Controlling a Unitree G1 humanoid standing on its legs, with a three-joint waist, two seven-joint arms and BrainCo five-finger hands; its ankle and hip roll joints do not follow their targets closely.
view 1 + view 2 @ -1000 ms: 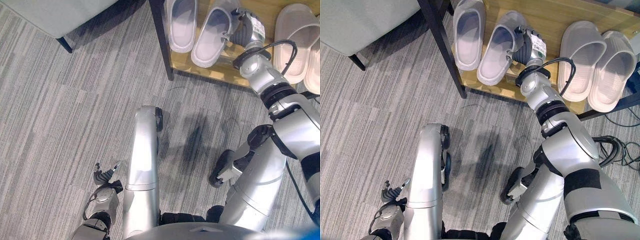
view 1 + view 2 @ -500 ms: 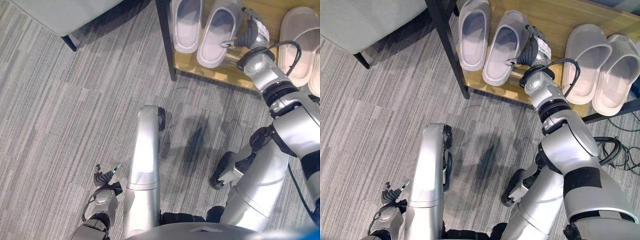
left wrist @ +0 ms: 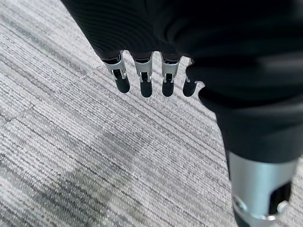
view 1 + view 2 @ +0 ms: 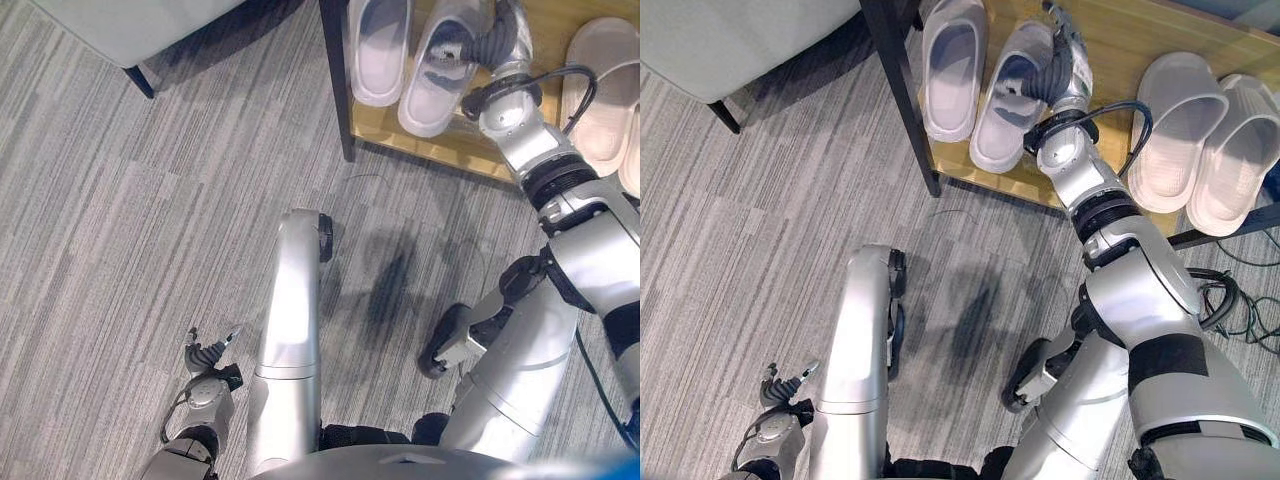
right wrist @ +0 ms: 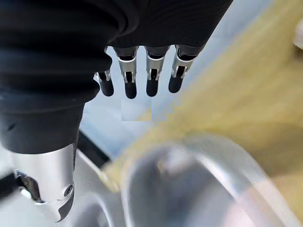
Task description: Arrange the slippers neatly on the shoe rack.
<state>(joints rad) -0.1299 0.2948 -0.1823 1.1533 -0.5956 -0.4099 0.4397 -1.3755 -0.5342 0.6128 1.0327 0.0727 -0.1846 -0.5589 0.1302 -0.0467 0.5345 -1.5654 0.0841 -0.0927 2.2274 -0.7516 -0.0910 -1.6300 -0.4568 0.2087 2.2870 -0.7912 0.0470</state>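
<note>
Two grey slippers lie side by side at the left end of the wooden shoe rack shelf. My right hand reaches onto the shelf along the right edge of the second grey slipper, hovering above it. Its fingers are straight, so the hand is open. A pair of beige slippers rests at the right end of the shelf. My left hand hangs low over the carpet, fingers straight and holding nothing.
The rack's black post stands at the shelf's left corner. A grey piece of furniture on dark legs sits to the far left. Grey striped carpet covers the floor in front of the rack.
My right hand has slid deeper into the rack along the second grey slipper. The left hand has not moved.
</note>
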